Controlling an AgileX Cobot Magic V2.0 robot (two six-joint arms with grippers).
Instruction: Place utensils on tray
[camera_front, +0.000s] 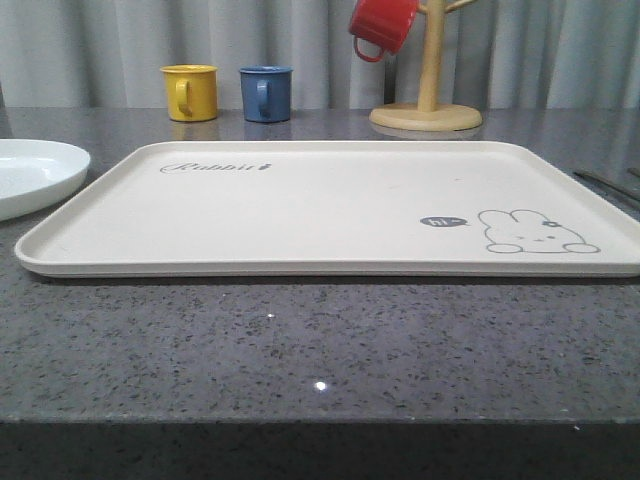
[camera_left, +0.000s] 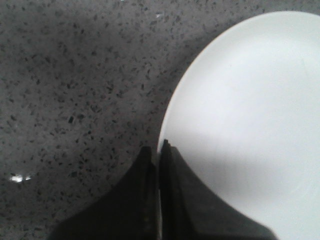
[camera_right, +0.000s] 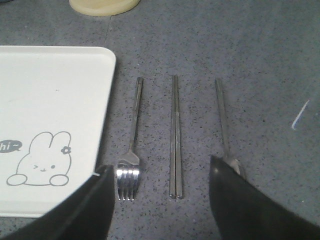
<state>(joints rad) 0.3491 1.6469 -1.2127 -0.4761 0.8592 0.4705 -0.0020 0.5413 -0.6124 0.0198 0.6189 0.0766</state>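
Note:
The cream tray (camera_front: 320, 205) with its rabbit drawing lies empty in the middle of the table, and its corner (camera_right: 50, 90) appears in the right wrist view. Beside that corner, on the dark counter, three silver utensils lie parallel: a fork (camera_right: 132, 145), a pair of chopsticks (camera_right: 175, 135) and a spoon (camera_right: 221, 117) whose bowl is partly hidden behind one finger. My right gripper (camera_right: 161, 167) hangs open above them, its fingers straddling the fork tines and chopstick ends. My left gripper (camera_left: 157, 147) is closed on the rim of a white plate (camera_left: 250, 125).
The round white plate (camera_front: 30, 175) sits left of the tray. Behind the tray stand a yellow cup (camera_front: 190, 92), a blue cup (camera_front: 266, 94) and a wooden mug tree (camera_front: 428, 100) holding a red cup (camera_front: 380, 25). Thin utensil ends (camera_front: 608, 185) show at the tray's right.

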